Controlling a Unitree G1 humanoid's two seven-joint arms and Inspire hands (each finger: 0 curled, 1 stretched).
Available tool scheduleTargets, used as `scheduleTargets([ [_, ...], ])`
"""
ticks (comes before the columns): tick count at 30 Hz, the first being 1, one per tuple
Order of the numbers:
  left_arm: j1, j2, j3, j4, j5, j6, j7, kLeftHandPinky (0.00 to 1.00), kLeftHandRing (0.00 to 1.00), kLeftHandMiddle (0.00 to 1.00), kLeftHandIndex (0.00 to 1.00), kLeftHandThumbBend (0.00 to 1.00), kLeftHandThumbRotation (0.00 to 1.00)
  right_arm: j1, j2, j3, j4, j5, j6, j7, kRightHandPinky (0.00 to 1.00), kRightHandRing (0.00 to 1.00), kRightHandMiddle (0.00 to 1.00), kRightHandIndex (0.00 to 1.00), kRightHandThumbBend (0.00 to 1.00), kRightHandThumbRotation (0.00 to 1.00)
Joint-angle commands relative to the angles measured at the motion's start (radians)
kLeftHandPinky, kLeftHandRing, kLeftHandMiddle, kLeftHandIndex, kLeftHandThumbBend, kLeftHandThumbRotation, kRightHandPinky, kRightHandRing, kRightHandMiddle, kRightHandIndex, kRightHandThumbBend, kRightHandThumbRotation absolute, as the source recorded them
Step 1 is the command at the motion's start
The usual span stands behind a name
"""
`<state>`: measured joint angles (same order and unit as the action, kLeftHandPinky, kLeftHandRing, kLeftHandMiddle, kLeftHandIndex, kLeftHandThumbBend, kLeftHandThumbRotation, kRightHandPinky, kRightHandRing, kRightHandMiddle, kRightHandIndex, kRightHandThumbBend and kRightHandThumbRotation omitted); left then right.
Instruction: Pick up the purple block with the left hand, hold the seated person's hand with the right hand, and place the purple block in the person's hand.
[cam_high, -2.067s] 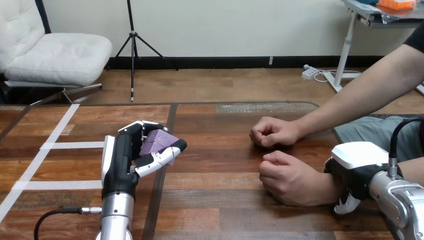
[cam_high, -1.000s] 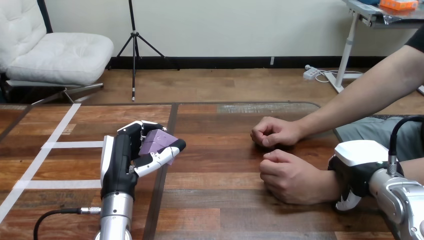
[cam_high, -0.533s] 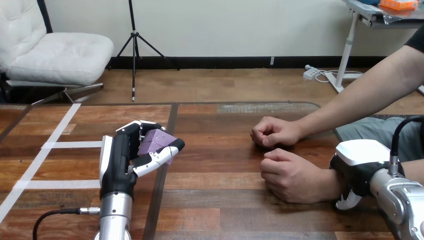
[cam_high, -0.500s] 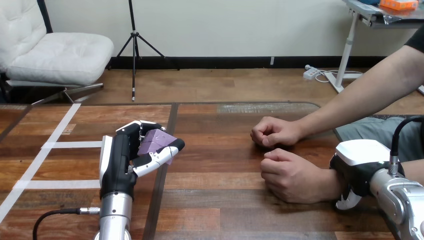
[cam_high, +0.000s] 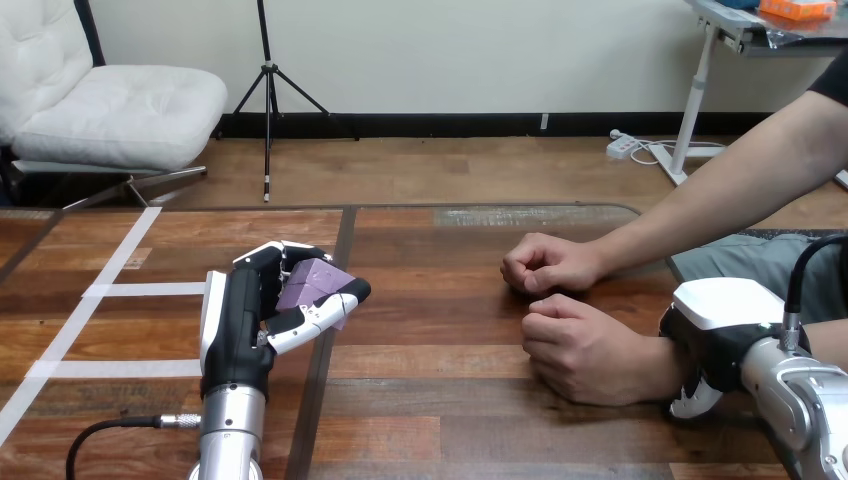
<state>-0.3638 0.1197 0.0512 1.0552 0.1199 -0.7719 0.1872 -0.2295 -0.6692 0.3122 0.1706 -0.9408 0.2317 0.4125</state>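
Left hand (cam_high: 245, 320) is still clenched round the faceted purple block (cam_high: 305, 285), over the brown wooden table (cam_high: 440, 365). Right hand (cam_high: 720, 335) has barely budged, pressed against the wrist of the person's nearer fist (cam_high: 580, 350). I can't tell if it's gripping, so handover waits.

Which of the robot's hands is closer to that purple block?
The left hand: its fingers curl round the purple block; the right hand is far across the table, at the person's wrist.
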Motion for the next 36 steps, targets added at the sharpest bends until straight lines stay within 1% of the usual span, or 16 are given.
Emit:
scheduleTargets([
  [1, -0.051, 0.016, 0.006, -0.032, -0.002, -0.026, -0.003, 0.28, 0.35, 0.45, 0.46, 0.71, 0.00, 0.008, -0.013, -0.024, -0.020, 0.013, 0.019, -0.015, 0.34, 0.46, 0.52, 0.56, 0.73, 0.00],
  [10, -0.054, 0.018, 0.003, -0.032, 0.005, -0.023, 0.001, 0.28, 0.35, 0.45, 0.47, 0.71, 0.00, 0.009, -0.026, -0.035, -0.051, 0.018, 0.012, -0.014, 0.36, 0.47, 0.52, 0.54, 0.72, 0.00],
  [13, -0.056, 0.016, 0.004, -0.031, 0.002, -0.019, -0.003, 0.28, 0.35, 0.45, 0.47, 0.71, 0.00, 0.011, -0.023, -0.049, -0.063, 0.034, 0.014, -0.015, 0.38, 0.48, 0.53, 0.53, 0.72, 0.00],
  [16, -0.059, 0.013, 0.007, -0.029, -0.005, -0.017, -0.009, 0.28, 0.35, 0.45, 0.47, 0.71, 0.00, 0.015, -0.027, -0.054, -0.082, 0.032, 0.014, -0.023, 0.39, 0.49, 0.55, 0.53, 0.72, 0.00],
  [19, -0.060, 0.010, 0.008, -0.028, -0.009, -0.017, -0.013, 0.28, 0.35, 0.45, 0.47, 0.71, 0.00, 0.014, -0.028, -0.062, -0.095, 0.038, 0.017, -0.017, 0.40, 0.50, 0.55, 0.53, 0.71, 0.00],
  [22, -0.062, 0.006, 0.012, -0.028, -0.018, -0.014, -0.023, 0.28, 0.35, 0.45, 0.47, 0.72, 0.00, 0.016, -0.033, -0.071, -0.110, 0.046, 0.009, -0.017, 0.41, 0.50, 0.56, 0.53, 0.71, 0.00],
  [26, -0.063, 0.006, 0.010, -0.028, -0.012, -0.020, -0.020, 0.28, 0.35, 0.45, 0.46, 0.72, 0.00, 0.019, -0.037, -0.082, -0.128, 0.052, -0.001, -0.031, 0.40, 0.49, 0.55, 0.53, 0.72, 0.00],
  [31, -0.065, 0.003, 0.011, -0.026, -0.014, -0.021, -0.024, 0.28, 0.34, 0.45, 0.46, 0.72, 0.00, 0.019, -0.042, -0.090, -0.145, 0.056, -0.009, -0.027, 0.38, 0.48, 0.54, 0.53, 0.73, 0.00],
  [34, -0.067, 0.001, 0.010, -0.025, -0.013, -0.021, -0.024, 0.28, 0.34, 0.44, 0.46, 0.72, 0.00, 0.015, -0.043, -0.092, -0.157, 0.051, 0.002, -0.011, 0.38, 0.48, 0.54, 0.54, 0.74, 0.00],
  [36, -0.069, 0.000, 0.010, -0.023, -0.012, -0.022, -0.023, 0.28, 0.35, 0.44, 0.46, 0.73, 0.00, 0.013, -0.043, -0.095, -0.164, 0.049, 0.004, -0.011, 0.38, 0.48, 0.54, 0.54, 0.74, 0.00],
])
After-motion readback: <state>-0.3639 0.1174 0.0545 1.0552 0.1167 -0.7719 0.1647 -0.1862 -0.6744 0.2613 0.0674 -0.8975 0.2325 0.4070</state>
